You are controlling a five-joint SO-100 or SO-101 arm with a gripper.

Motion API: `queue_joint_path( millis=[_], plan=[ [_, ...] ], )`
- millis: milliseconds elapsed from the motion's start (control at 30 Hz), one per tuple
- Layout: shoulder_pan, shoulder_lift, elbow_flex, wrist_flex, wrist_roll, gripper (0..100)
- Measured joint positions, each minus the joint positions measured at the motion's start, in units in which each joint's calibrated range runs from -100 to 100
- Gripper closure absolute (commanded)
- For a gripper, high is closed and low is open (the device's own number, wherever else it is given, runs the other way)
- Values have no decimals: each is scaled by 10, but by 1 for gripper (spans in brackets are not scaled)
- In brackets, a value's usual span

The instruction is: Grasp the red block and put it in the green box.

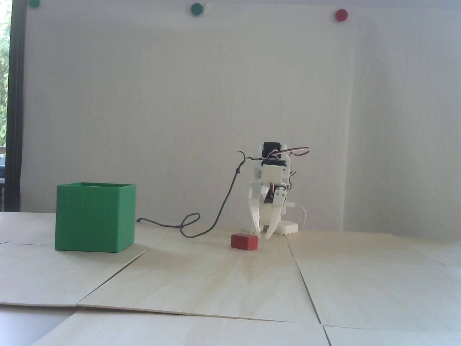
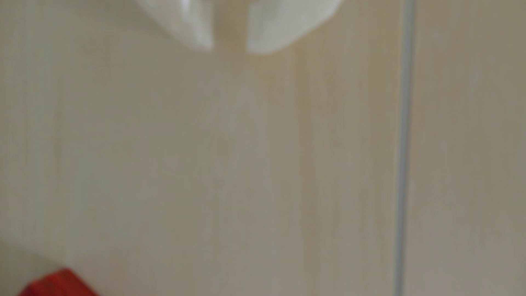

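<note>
The red block (image 1: 244,241) lies flat on the pale wooden table, just left of and in front of my gripper (image 1: 263,235). The white gripper points down with its tips near the table, slightly open, nothing between the fingers. In the blurred wrist view the gripper (image 2: 230,48) enters from the top, with bare table showing in the narrow gap. Only a corner of the red block (image 2: 57,284) shows there, at the bottom left and apart from the fingers. The green box (image 1: 94,218) stands upright, open-topped, well to the left in the fixed view.
A black cable (image 1: 191,225) loops on the table between box and arm. The white arm base (image 1: 286,227) sits behind the gripper. Board seams (image 1: 306,284) cross the table, and one seam (image 2: 404,142) runs right of the gripper. Round dots (image 1: 341,14) hang on the wall.
</note>
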Motion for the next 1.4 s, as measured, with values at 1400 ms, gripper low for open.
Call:
queue_joint_path(
  millis=[1400],
  plan=[
    [-75,219,-229,-207,-107,98]
  ],
)
